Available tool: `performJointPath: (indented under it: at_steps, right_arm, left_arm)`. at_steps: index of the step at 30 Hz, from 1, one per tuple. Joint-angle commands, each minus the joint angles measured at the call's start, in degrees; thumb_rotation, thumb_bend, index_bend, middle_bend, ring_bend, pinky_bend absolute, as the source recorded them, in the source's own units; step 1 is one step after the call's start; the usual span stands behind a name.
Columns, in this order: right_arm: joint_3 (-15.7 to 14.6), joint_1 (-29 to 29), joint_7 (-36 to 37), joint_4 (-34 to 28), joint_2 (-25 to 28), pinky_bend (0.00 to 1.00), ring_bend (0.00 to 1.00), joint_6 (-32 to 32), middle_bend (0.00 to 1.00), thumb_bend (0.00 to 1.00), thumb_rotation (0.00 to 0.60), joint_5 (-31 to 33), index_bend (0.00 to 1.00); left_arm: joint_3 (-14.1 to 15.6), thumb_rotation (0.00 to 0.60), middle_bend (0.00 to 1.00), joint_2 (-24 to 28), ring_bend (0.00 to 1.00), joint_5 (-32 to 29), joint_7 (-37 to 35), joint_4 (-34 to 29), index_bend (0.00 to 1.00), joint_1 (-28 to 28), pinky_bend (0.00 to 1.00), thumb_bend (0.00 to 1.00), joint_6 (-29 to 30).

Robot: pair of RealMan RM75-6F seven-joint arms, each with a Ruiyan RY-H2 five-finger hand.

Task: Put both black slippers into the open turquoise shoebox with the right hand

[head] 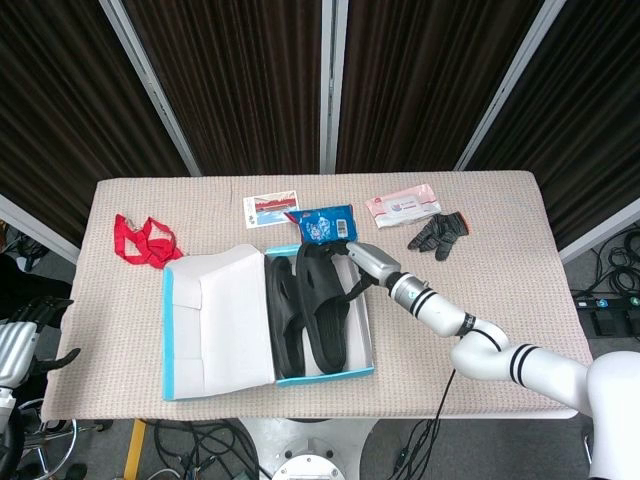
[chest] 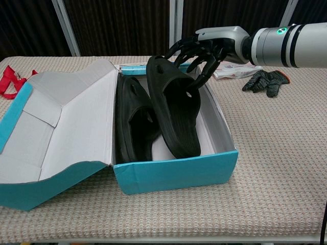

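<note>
Beige woven table (head: 520, 290) bearing the open turquoise cardboard shoebox (chest: 176, 171), lid folded left. Both black foam slippers lie inside: left slipper (chest: 133, 122) flat, right slipper (chest: 173, 115) tilted, far end raised. The chest view shows the right hand (chest: 202, 51) gripping that raised end. Only the head view shows the left hand (head: 25, 335), off the table's left edge; it is open.

Both slippers (chest: 153, 122) in shoebox (chest: 173, 173); gloves (head: 438, 233) right.

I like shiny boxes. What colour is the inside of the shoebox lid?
Pale grey-white inside the lid, turquoise at its edges; the chest view shows it best.
</note>
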Motion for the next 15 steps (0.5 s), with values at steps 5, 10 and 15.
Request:
performJointPath:
  at_steps: [5,10,15]
  right_arm:
    - [-0.5,0.6,-0.5,-0.8,0.9,0.15,0.00,-2.0,0.18,0.00,0.600,0.6,0.04]
    - [-0.5,0.7,-1.3,-1.2,1.1,0.12,0.00,-2.0,0.12,0.00,0.600,0.8,0.00]
    - [-0.4,0.4,-4.3,-3.2,2.7,0.11,0.00,-0.5,0.05,0.00,0.600,0.8,0.00]
  left_arm:
    - [0.1,0.600,0.23,0.0,0.13,-0.1,0.1,-0.1,0.23,0.1,0.20,0.17,-0.2]
    - [0.0,0.600,0.23,0.0,0.13,-0.2,-0.2,0.0,0.24,0.0,0.20,0.17,-0.3]
    - [0.1,0.600,0.23,0.1,0.13,-0.1,-0.6,-0.1,0.24,0.0,0.20,0.17,-0.3]
